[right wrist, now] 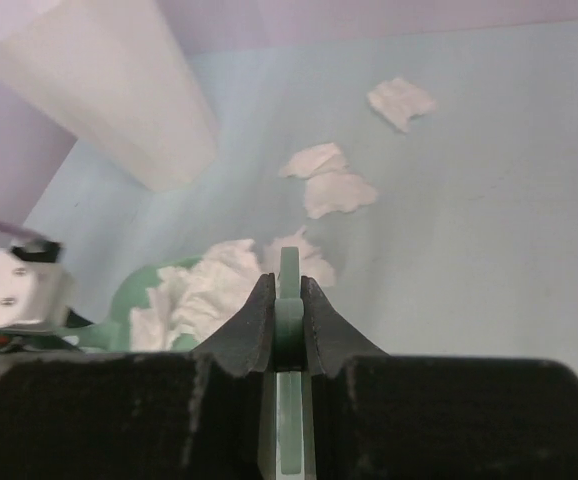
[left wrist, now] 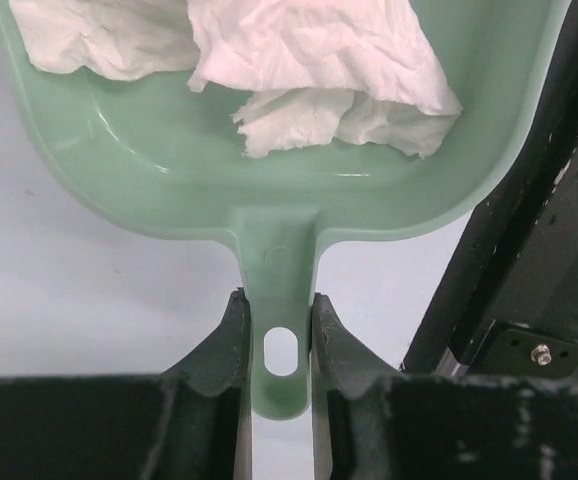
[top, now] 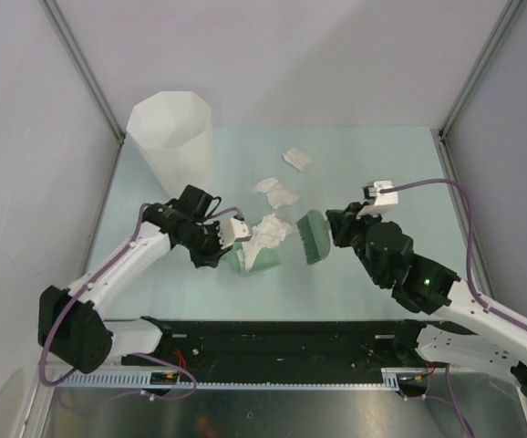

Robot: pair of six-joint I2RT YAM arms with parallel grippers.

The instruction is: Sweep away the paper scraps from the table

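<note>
Item 1 — left gripper (left wrist: 281, 318): your jaws are nearly closed, pinching the flat handle of the green dustpan (left wrist: 169, 170), with 1 finger on each side of it.

Item 2 — dustpan: it is near the middle of the table (top: 382, 173), its open side turned toward 3 o'clock in the top view. You cannot tell whether it rests on the surface or sits just above it.

Item 3 — paper scraps (left wrist: 309, 60): a heap of crumpled white wads lies in the dustpan. 4 more lie loose on the table, one of them right by the dustpan's open edge. A pair (top: 277, 192) sits side by side at 12 o'clock from the dustpan. A single scrap (top: 297, 159) lies farther out, toward 1 o'clock.

Item 4 — right gripper (right wrist: 287, 295): your jaws are fully closed on the thin handle of the green brush (top: 314, 235). Its head stands at 3 o'clock from the dustpan, just beside the heap.

Item 5 — bin (top: 170, 137): tall, white and faceted, it stands upright at 10 o'clock, apart from the scraps.
</note>
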